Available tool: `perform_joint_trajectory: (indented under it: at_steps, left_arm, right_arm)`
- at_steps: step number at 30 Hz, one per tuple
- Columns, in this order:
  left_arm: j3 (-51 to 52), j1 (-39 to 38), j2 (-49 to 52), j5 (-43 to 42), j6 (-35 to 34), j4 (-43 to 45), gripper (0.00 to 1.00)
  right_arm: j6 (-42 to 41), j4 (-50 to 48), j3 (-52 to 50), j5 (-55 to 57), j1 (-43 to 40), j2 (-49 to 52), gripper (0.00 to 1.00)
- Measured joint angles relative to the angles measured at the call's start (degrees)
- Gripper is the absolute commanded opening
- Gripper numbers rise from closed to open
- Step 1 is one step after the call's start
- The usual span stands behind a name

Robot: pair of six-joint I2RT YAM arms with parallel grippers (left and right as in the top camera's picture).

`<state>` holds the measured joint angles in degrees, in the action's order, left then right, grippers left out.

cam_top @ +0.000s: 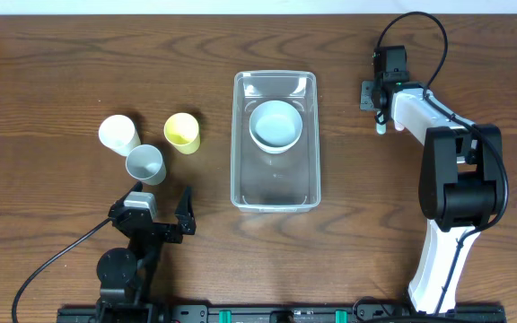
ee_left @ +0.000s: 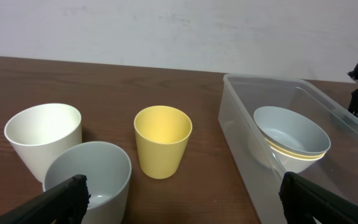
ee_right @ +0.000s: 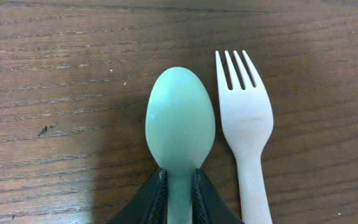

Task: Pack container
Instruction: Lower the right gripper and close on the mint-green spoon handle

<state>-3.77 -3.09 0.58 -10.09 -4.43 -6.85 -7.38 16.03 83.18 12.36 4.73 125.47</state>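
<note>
Your left gripper (cam_top: 162,202): fingers spread, grey cup (cam_top: 145,164) just ahead.
Container (cam_top: 275,193): off to their right, pale bowl (cam_top: 276,126) sitting inside.

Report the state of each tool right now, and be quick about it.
Left tool: open, holding nothing.
Right tool: closed on the handle of the green spoon.

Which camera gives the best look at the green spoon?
The right wrist view: the green spoon fills the frame, its handle pinched in the right gripper, beside a white fork. Overhead shows only a tiny pale sliver there; the left wrist view misses it entirely.
</note>
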Motion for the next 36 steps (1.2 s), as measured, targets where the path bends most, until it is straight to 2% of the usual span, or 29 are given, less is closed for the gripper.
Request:
perform_joint_trajectory:
  at_steps: [7,11,16,18,22,36]
  left_arm:
    - [0.0,0.0,0.0,0.0,0.0,0.0,0.98]
    - [0.0,0.0,0.0,0.0,0.0,0.0,0.98]
    - [0.0,0.0,0.0,0.0,0.0,0.0,0.98]
    - [0.0,0.0,0.0,0.0,0.0,0.0,0.98]
    - [0.0,0.0,0.0,0.0,0.0,0.0,0.98]
    - [0.0,0.0,0.0,0.0,0.0,0.0,0.98]
  right_arm:
    - [-0.1,0.7,0.4,0.0,0.0,-0.3,0.02]
    - [-0.3,1.8,0.5,0.1,0.0,-0.3,0.01]
    - [-1.4,4.5,0.9,0.1,0.0,-0.5,0.27]
    - [-2.1,6.1,1.1,0.1,0.0,-0.5,0.33]
    - [-3.1,8.1,1.2,0.3,-0.1,-0.7,0.35]
    - [-7.0,16.3,1.8,-1.7,-0.1,-1.8,0.32]
